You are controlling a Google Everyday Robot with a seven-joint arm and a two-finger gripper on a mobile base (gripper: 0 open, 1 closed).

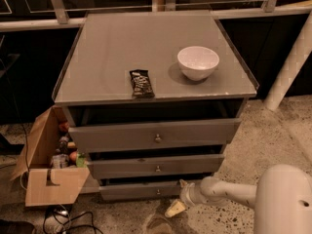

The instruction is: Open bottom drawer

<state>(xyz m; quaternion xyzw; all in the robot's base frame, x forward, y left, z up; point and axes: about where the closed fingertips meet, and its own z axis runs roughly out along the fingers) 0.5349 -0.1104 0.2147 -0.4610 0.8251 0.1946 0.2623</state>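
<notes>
The bottom drawer (126,192) lies at the lower centre of the frame, with its small knob (157,192) in the middle of the front. The pincer (176,207) hangs just right of the knob and slightly lower; whether it is open or closed I cannot tell. It should probably move up-left onto the knob, then pull straight outward.

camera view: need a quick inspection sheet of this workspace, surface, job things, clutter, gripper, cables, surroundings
surface: grey cabinet top, holding a white bowl and a snack bar near its front edge
job's things: bottom drawer, lowest of three grey fronts, brass knob at centre; how far out it stands cannot be told
clutter: open cardboard box of bottles and small items, left of the cabinet
grippers: gripper low at the bottom drawer's right end, right of the knob; contact cannot be told
cables: dark cables below the box
surroundings: speckled floor, white post at right, railing behind
</notes>
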